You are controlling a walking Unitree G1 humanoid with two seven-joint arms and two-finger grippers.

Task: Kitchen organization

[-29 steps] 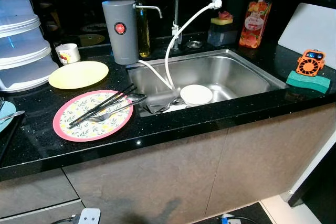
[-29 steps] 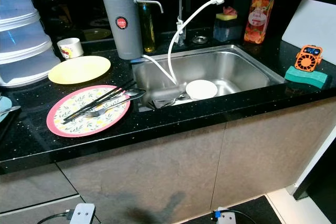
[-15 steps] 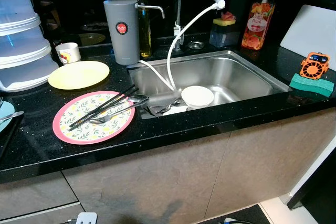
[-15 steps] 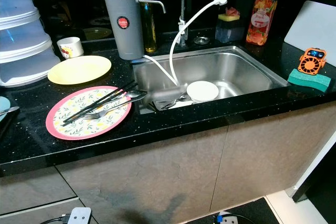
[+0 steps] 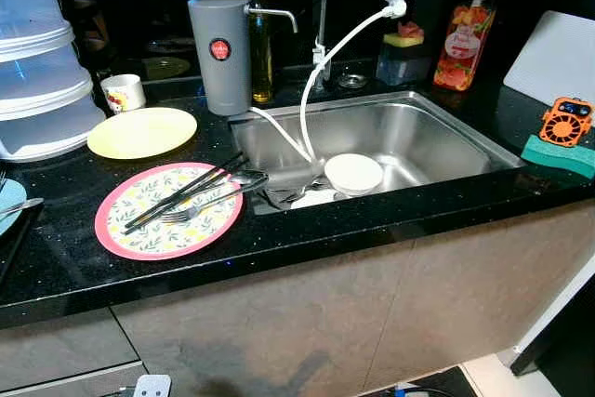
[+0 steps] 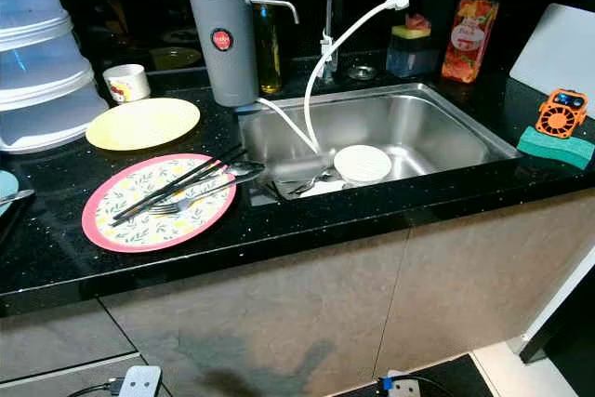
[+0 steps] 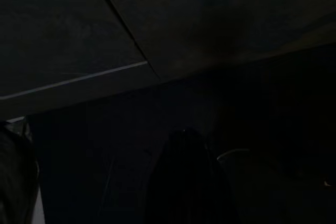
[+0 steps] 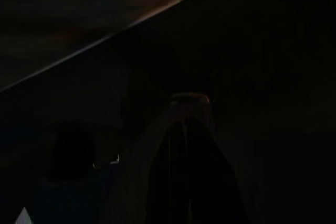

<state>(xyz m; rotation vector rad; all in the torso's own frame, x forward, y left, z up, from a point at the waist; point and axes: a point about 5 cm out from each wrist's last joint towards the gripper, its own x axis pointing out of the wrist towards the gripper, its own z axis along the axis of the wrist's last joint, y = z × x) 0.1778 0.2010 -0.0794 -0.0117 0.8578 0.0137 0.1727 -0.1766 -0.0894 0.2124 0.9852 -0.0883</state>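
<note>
Pink floral plate on black countertop, at 9 o'clock from steel sink; chopsticks and fork lie across it. Yellow plate at its 12 o'clock. White bowl in sink, hose beside it. Grey canister behind. Both wrist views dark; cannot tell how either gripper's fingers stand.

Below the black counter run plain grey-brown cabinet fronts. In front of them is a white part of the robot's left arm with a dark cable — to the right, part of its right arm is held above dark flooring beside a pale floor patch.
</note>
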